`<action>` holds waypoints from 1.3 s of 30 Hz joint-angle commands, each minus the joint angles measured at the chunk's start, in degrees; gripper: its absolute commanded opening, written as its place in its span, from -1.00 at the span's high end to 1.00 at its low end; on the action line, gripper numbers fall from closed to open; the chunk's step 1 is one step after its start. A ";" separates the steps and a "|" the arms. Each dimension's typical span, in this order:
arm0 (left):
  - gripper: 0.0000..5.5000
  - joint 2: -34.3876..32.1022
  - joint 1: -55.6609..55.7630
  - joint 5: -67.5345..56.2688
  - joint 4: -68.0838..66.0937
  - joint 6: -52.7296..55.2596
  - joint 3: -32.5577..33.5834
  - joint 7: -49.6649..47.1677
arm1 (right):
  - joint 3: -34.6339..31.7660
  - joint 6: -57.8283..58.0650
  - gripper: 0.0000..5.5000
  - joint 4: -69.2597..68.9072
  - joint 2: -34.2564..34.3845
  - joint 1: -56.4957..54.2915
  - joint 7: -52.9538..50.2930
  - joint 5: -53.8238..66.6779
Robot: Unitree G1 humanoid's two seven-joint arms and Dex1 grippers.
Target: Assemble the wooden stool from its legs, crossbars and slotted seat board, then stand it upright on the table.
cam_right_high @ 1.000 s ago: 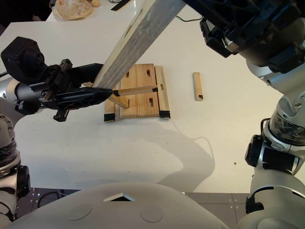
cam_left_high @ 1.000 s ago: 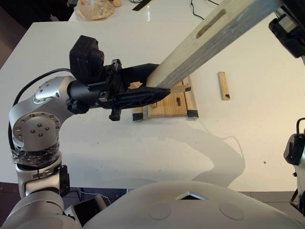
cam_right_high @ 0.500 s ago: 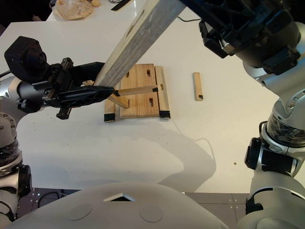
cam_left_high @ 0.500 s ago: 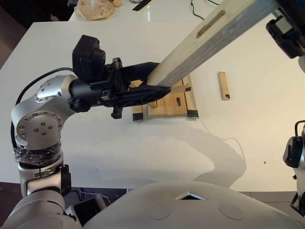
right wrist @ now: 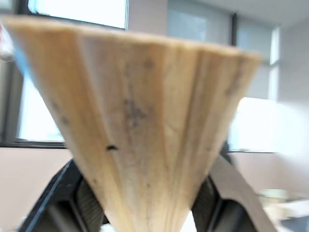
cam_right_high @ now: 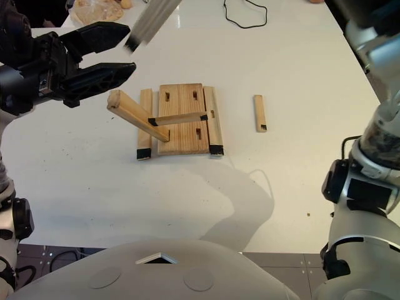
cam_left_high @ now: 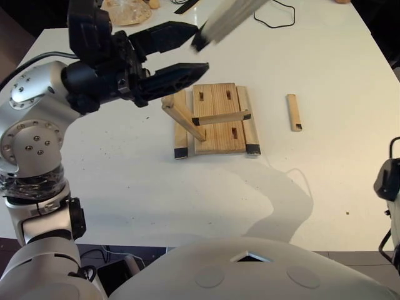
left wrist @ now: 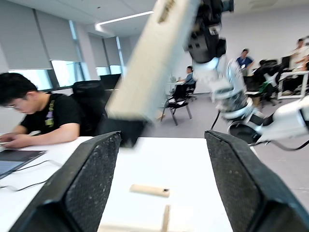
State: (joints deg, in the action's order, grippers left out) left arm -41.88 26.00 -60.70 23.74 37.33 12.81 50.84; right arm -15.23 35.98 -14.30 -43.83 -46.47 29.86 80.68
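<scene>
The slotted seat board (cam_left_high: 215,128) lies flat mid-table, with a leg (cam_left_high: 248,125) flat against its right side and another (cam_left_high: 180,140) along its left. A third leg (cam_right_high: 132,114) tilts up off the table, joined to a crossbar (cam_right_high: 181,117) that lies across the board. A short loose crossbar (cam_left_high: 294,112) rests to the right. My left gripper (cam_left_high: 178,53) hovers open above the table's far left; its pads (left wrist: 82,188) stand wide apart. My right gripper (right wrist: 149,212) is shut on a long wooden leg (cam_left_high: 228,15) held high, its black-capped end (left wrist: 123,133) just beyond the left fingertips.
A crumpled bag (cam_left_high: 125,11) sits at the table's far left edge and a black cable (cam_left_high: 281,12) trails at the far middle. White tabletop lies bare in front of the board and to the right of the loose crossbar.
The long leg has swung up and away toward the far side, out from between the left fingers. My left gripper rose and moved toward the far left, uncovering the tilted leg.
</scene>
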 commanded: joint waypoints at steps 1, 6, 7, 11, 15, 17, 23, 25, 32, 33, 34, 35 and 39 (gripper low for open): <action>-0.15 -0.04 -2.04 3.46 -1.95 -2.71 2.95 -1.12 | 2.39 -5.83 0.26 6.23 -4.22 0.58 13.28 -15.48; -0.15 7.18 -4.00 3.86 -4.51 -6.03 7.86 -12.79 | 19.80 -24.31 0.26 10.79 -3.05 11.96 25.46 -45.14; -0.15 9.25 -4.66 3.38 -4.34 -6.60 8.72 -15.60 | 21.01 -25.61 0.26 11.73 -1.82 13.01 25.82 -46.95; -0.15 18.48 -6.95 2.57 -3.02 -10.81 11.25 -26.41 | 22.69 -28.64 0.26 14.69 2.22 16.26 28.20 -50.56; -0.15 25.20 -8.01 2.28 -2.49 -13.67 11.28 -33.03 | 22.12 -28.37 0.26 14.88 4.42 18.51 31.28 -50.70; -0.15 26.73 -8.90 2.89 -2.12 -14.24 10.92 -34.65 | 20.74 -26.93 0.26 13.03 4.74 19.18 32.08 -48.96; -0.15 27.89 -10.29 2.71 -2.19 -15.45 11.79 -36.70 | 15.21 -19.76 0.26 10.12 4.33 20.29 33.11 -42.49; -0.15 28.24 -10.45 2.80 -2.82 -15.96 12.04 -37.13 | 14.36 -19.26 0.26 13.83 5.02 20.39 33.14 -43.15; -0.15 28.44 -10.56 3.53 -4.71 -16.60 11.99 -36.95 | 14.32 -21.26 0.26 22.29 6.95 23.39 34.37 -47.43; -0.15 28.39 -10.67 3.64 -4.86 -16.58 11.93 -36.92 | 14.12 -21.75 0.26 22.89 6.76 23.87 34.40 -48.06; -0.15 28.34 -10.85 3.71 -4.91 -16.58 11.89 -36.87 | 13.92 -22.12 0.26 23.40 6.51 24.22 34.47 -48.54; -0.15 28.27 -11.01 3.76 -4.94 -16.57 11.83 -36.80 | 13.71 -22.44 0.26 23.47 6.00 24.77 34.69 -48.94; -0.15 28.09 -11.86 3.78 -4.73 -16.67 11.92 -36.83 | 14.44 -23.04 0.26 22.54 3.77 26.41 36.62 -50.97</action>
State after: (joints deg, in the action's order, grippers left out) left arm -13.30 14.71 -57.21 19.27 20.59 24.68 14.16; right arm -2.52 12.43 7.70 -38.40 -22.67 65.54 33.75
